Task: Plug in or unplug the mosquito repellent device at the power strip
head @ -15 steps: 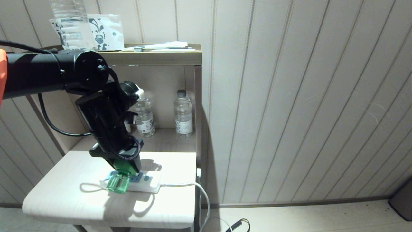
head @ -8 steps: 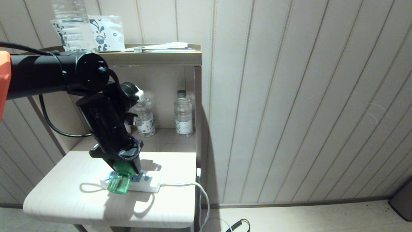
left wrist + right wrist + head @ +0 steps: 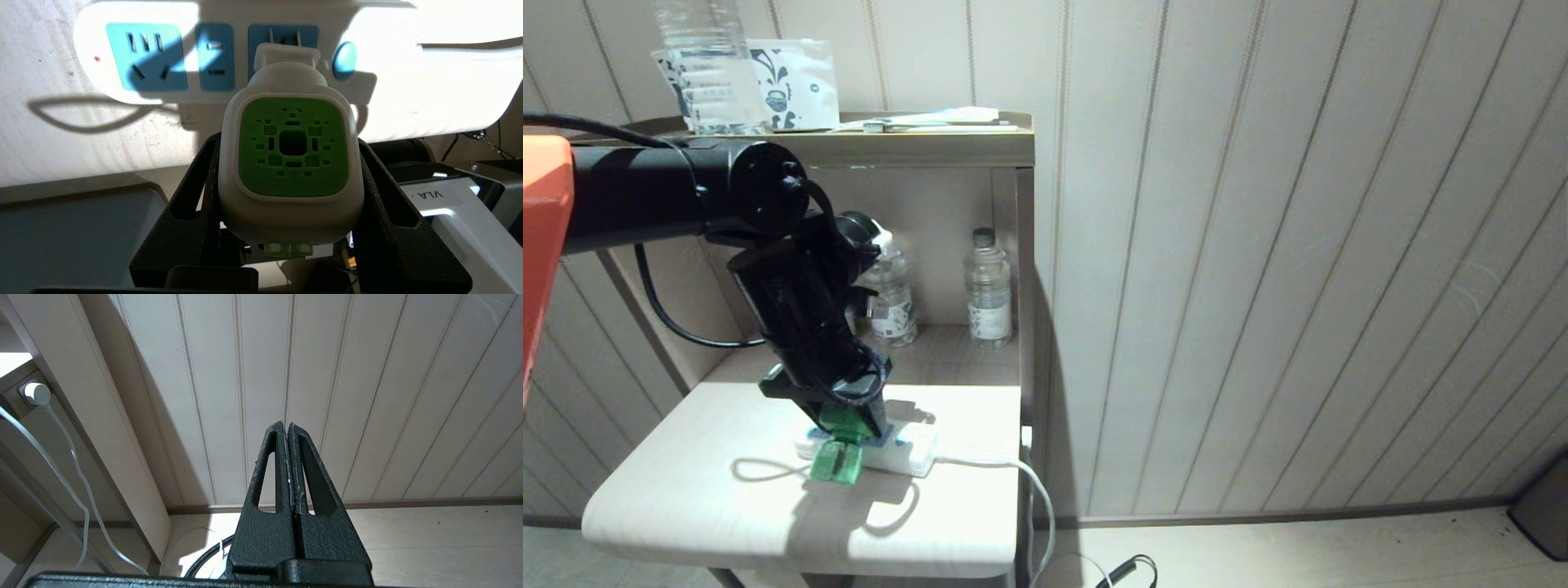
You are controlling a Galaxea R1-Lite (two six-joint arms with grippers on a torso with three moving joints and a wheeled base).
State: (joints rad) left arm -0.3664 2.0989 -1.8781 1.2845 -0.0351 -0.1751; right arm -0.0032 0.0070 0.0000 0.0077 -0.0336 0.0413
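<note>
Left pincer clamped on the mosquito repellent device, prongs at a socket of the power strip

Shifted since a second ago together with strip along the bench; prongs ahead of pincer only partly seated, so probably mid-plugging, though unplugging equally possible; right pincer pressed shut, empty, parked away near the wall.

power strip part-hidden, prong seating unclear
</note>
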